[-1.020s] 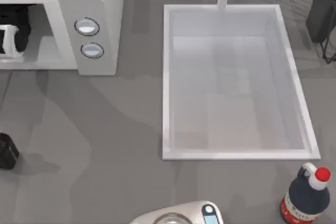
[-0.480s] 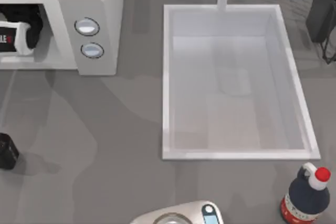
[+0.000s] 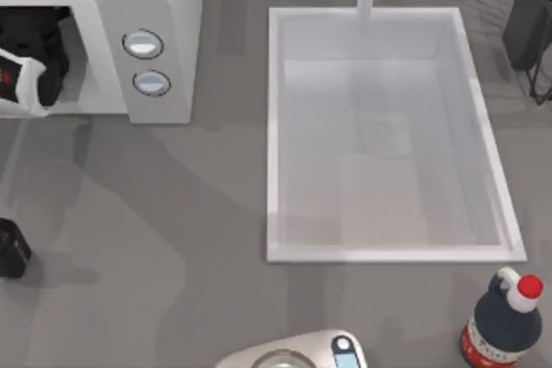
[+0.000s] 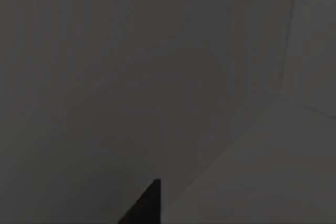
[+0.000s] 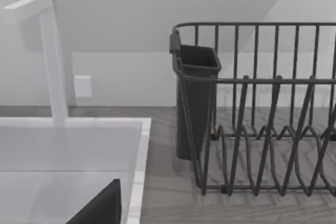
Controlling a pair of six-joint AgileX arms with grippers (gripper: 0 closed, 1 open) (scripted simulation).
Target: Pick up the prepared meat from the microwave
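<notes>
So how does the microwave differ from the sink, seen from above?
The microwave is a boxy appliance standing on the counter at the top view's left, its cavity opening sideways at the front; the sink is a rectangular basin sunk into the counter, open upward. The microwave has two round silvery knobs; the sink has none. The left arm reaches into the microwave. Both are white.

The microwave (image 3: 147,6) is white with a grey knob panel; the dark bottle (image 3: 503,321) wears a red cap.
</notes>
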